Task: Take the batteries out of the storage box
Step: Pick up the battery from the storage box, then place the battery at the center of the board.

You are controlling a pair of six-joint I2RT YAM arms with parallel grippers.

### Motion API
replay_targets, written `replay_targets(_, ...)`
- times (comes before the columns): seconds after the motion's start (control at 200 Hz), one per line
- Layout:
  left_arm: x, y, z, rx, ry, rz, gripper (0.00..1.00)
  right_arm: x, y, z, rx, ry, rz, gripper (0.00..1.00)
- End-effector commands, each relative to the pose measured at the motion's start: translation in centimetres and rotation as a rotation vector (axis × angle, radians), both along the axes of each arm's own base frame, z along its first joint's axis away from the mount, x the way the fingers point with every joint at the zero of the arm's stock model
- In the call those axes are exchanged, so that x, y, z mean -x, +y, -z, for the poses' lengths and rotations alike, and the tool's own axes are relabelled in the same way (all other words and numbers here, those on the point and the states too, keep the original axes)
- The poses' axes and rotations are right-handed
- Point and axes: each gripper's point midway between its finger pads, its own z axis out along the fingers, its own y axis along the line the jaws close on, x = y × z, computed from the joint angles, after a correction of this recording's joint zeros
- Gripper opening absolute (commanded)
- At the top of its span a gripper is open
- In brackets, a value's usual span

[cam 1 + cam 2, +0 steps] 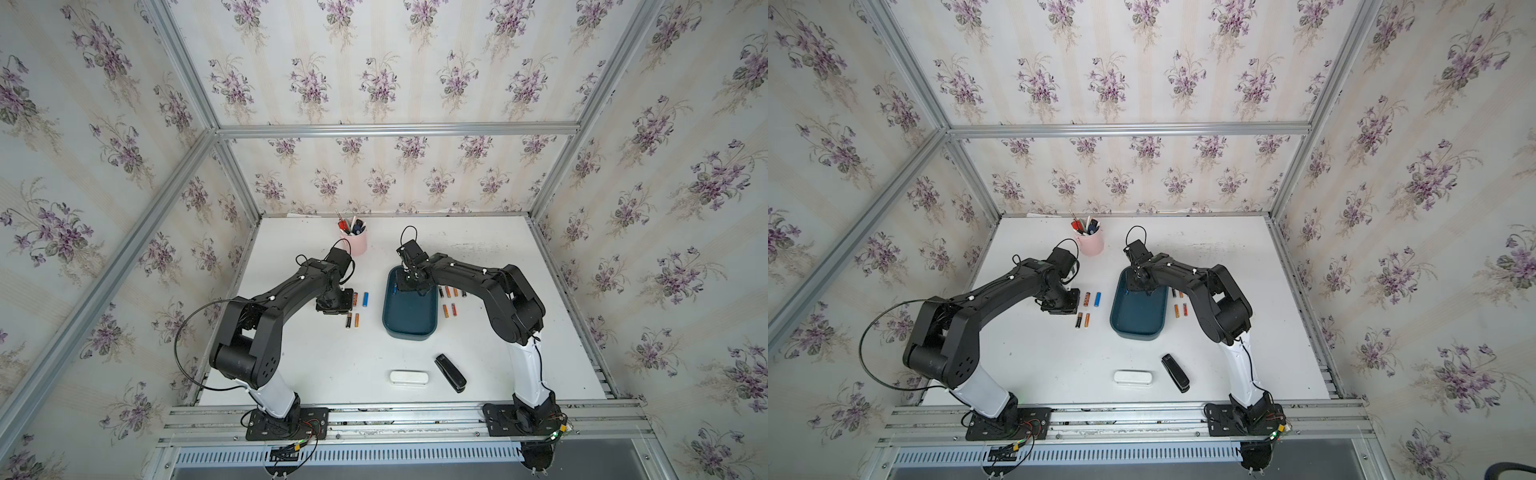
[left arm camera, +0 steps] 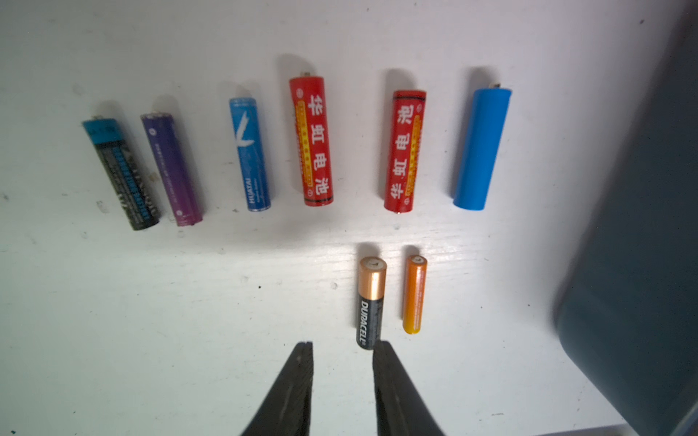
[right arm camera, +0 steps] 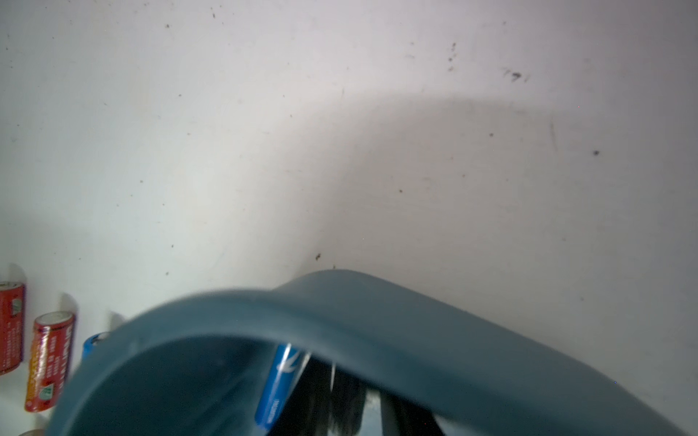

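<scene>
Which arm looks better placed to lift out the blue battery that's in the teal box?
Right. The right gripper is down inside the storage box beside the blue battery; the left gripper hangs open over the table, outside it.

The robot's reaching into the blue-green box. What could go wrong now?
The blue battery is tucked near the storage box wall, so it might slip when the right end effector grips. That end effector could catch the rim and shove the box into the batteries beside it. The left end effector sits close to the Duracell battery and might roll it.
</scene>
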Motion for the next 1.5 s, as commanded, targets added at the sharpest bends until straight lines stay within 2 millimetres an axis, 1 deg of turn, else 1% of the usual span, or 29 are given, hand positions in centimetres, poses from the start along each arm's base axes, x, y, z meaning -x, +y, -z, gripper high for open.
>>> replay_targets(0.0, 0.1, 0.1, -0.3, -0.003, 0.000, 0.012, 0.33, 2.0, -2.0, 2.2, 0.106, 0.088, -0.018, 0.22)
replay_targets(0.13, 0.1, 0.0, -0.2, 0.000, 0.003, 0.008, 0.33, 2.2, -1.8, 1.4, 0.086, 0.084, -0.027, 0.18)
replay_targets(0.365, -0.3, -0.1, -0.3, -0.001, 0.003, 0.015, 0.33, 2.6, -1.8, -1.7, 0.047, 0.053, -0.030, 0.16)
replay_targets(0.46, -0.4, -0.2, -0.4, -0.001, 0.002, 0.014, 0.33, 2.9, -1.9, -3.3, 0.023, 0.036, -0.030, 0.16)
replay_targets(0.619, -0.5, -0.2, -0.4, 0.001, 0.003, 0.015, 0.33, 3.6, -2.7, -6.0, -0.001, -0.001, -0.019, 0.16)
replay_targets(0.704, -0.6, -0.3, -0.4, 0.004, 0.003, 0.015, 0.33, 3.9, -3.4, -7.2, -0.006, -0.014, -0.010, 0.16)
replay_targets(0.764, -0.6, -0.4, -0.4, 0.006, 0.004, 0.015, 0.33, 4.1, -4.3, -7.7, -0.005, -0.015, 0.004, 0.16)
replay_targets(0.914, -0.7, -0.4, -0.4, 0.010, 0.004, 0.014, 0.33, 4.6, -7.7, -8.5, 0.006, -0.016, 0.048, 0.16)
replay_targets(0.954, -0.7, -0.5, -0.4, 0.011, 0.004, 0.017, 0.33, 4.7, -8.8, -8.4, 0.015, -0.011, 0.061, 0.16)
replay_targets(0.994, -0.7, -0.5, -0.5, 0.012, 0.004, 0.015, 0.33, 5.2, -9.4, -8.5, 0.022, -0.013, 0.058, 0.16)
replay_targets(0.999, -0.7, -0.5, -0.5, 0.012, 0.003, 0.015, 0.33, 4.8, -10.2, -8.5, 0.023, -0.013, 0.079, 0.16)
replay_targets(1.009, -0.7, -0.5, -0.4, 0.012, 0.003, 0.015, 0.33, 4.6, -10.9, -8.5, 0.024, -0.011, 0.096, 0.16)
replay_targets(1.044, -0.7, -0.5, -0.4, 0.011, 0.004, 0.016, 0.33, 4.7, -12.0, -8.4, 0.028, -0.010, 0.113, 0.16)
replay_targets(1.149, -0.8, -0.5, -0.3, 0.010, 0.006, 0.015, 0.33, 5.3, -14.3, -7.7, 0.034, 0.003, 0.137, 0.16)
replay_targets(1.214, -0.8, -0.6, -0.3, 0.015, 0.009, 0.015, 0.33, 5.8, -15.5, -6.9, 0.045, 0.018, 0.151, 0.16)
replay_targets(1.309, -0.9, -0.7, -0.3, 0.018, 0.008, 0.014, 0.33, 6.5, -16.5, -5.7, 0.050, 0.042, 0.159, 0.16)
replay_targets(1.494, -0.9, -0.6, -0.5, 0.014, 0.009, 0.016, 0.33, 7.3, -17.7, -3.6, 0.071, 0.078, 0.162, 0.16)
